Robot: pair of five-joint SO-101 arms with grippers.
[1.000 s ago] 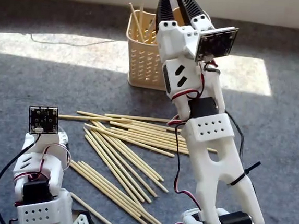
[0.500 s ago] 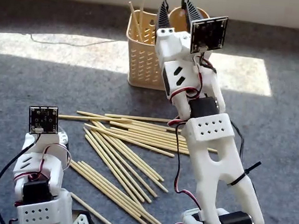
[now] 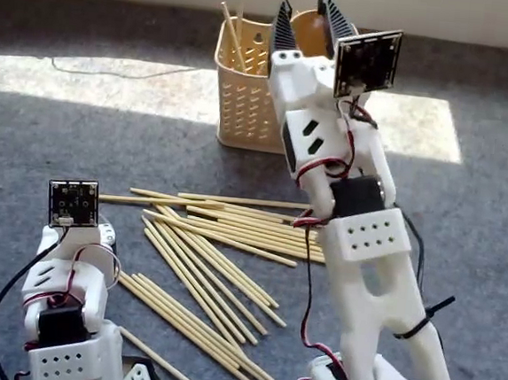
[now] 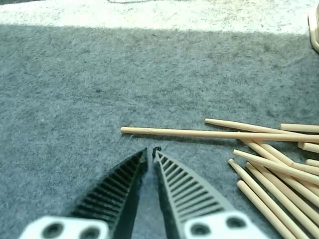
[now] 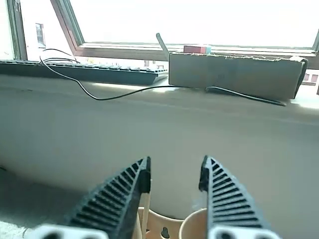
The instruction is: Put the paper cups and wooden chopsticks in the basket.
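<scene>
A cream slotted basket (image 3: 244, 100) stands on the grey carpet at the back, holding a paper cup (image 3: 309, 33) and a few upright wooden chopsticks (image 3: 232, 32). My right gripper (image 3: 305, 8) hangs open just above the basket's rim with nothing between its fingers. The right wrist view has that gripper (image 5: 174, 169) over the basket rim (image 5: 159, 224), the cup (image 5: 192, 226) and one chopstick (image 5: 146, 206). Several chopsticks (image 3: 218, 245) lie scattered on the carpet in the middle. My left gripper (image 4: 150, 153) is shut, low over the carpet, just short of one lying chopstick (image 4: 199, 133).
A sunlit band of carpet (image 3: 95, 78) runs behind the basket, with a thin cable (image 3: 113, 73) across it. Beyond the basket is a pale wall (image 5: 75, 129) under a window sill carrying a cardboard box (image 5: 234, 74). The left arm's body (image 3: 65, 316) fills the front left corner.
The right gripper has come down and back from higher over the basket and its jaws have spread apart. The left arm has not moved.
</scene>
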